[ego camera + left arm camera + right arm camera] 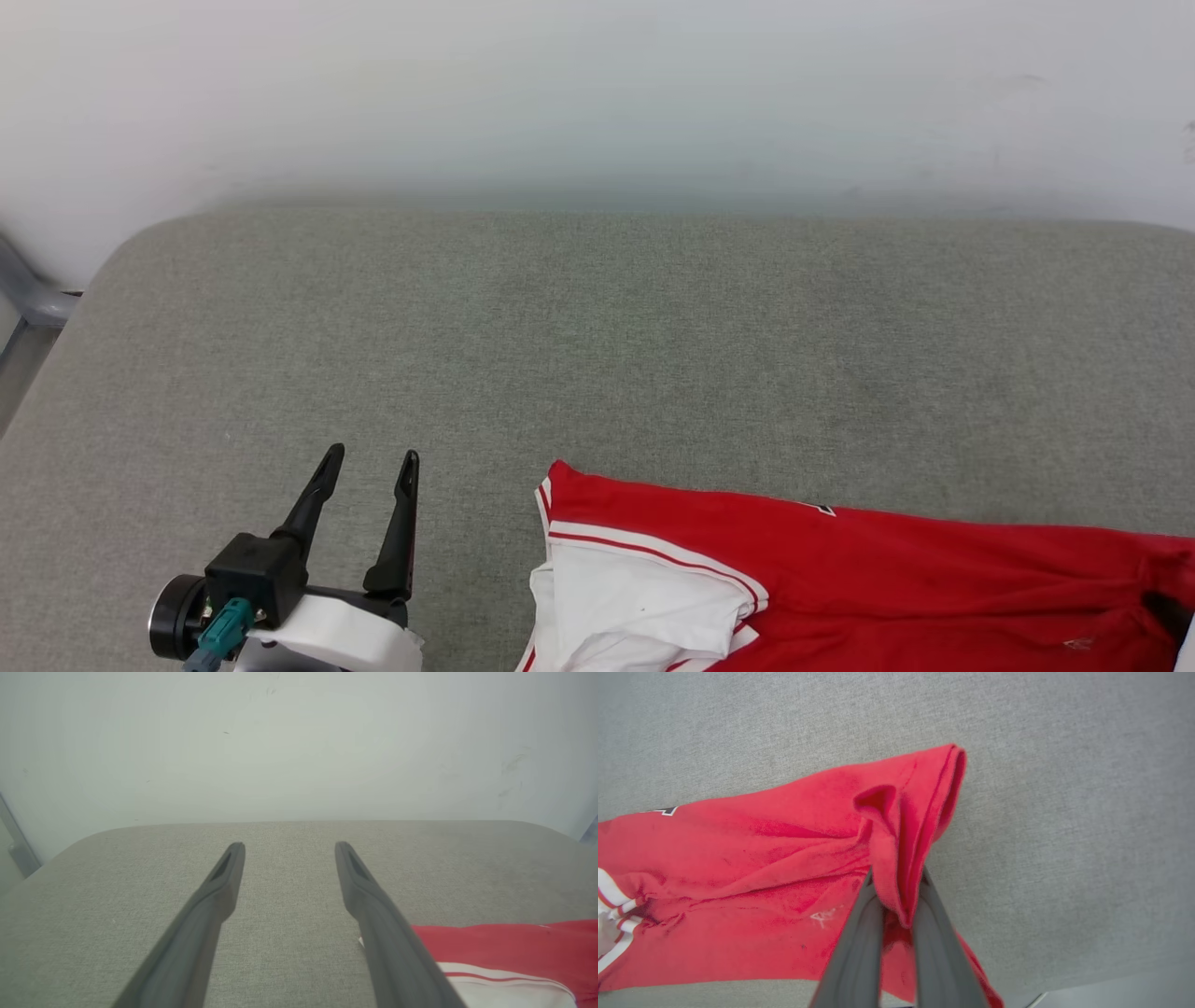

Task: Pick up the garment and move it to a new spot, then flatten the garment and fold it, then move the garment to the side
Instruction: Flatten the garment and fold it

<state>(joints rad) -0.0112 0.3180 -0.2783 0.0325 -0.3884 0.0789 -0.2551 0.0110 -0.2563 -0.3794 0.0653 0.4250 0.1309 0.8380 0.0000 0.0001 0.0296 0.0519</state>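
The garment (887, 579), red with a white sleeve and red-white trim, lies along the near right of the grey padded surface (597, 355). In the right wrist view my right gripper (896, 879) is shut on a bunched red fold of the garment (784, 858), which rises between the two dark fingers. My left gripper (369, 462) stands open to the left of the garment, apart from it, with nothing between its fingers. The left wrist view has the left gripper (289, 851) over bare surface and the garment's (514, 947) edge at the lower right.
A white wall (597, 93) rises behind the grey surface. A grey metal bar (28, 299) stands at the far left edge. The surface's rounded back corners show in the left wrist view, and its edge (1041, 994) shows at the bottom right of the right wrist view.
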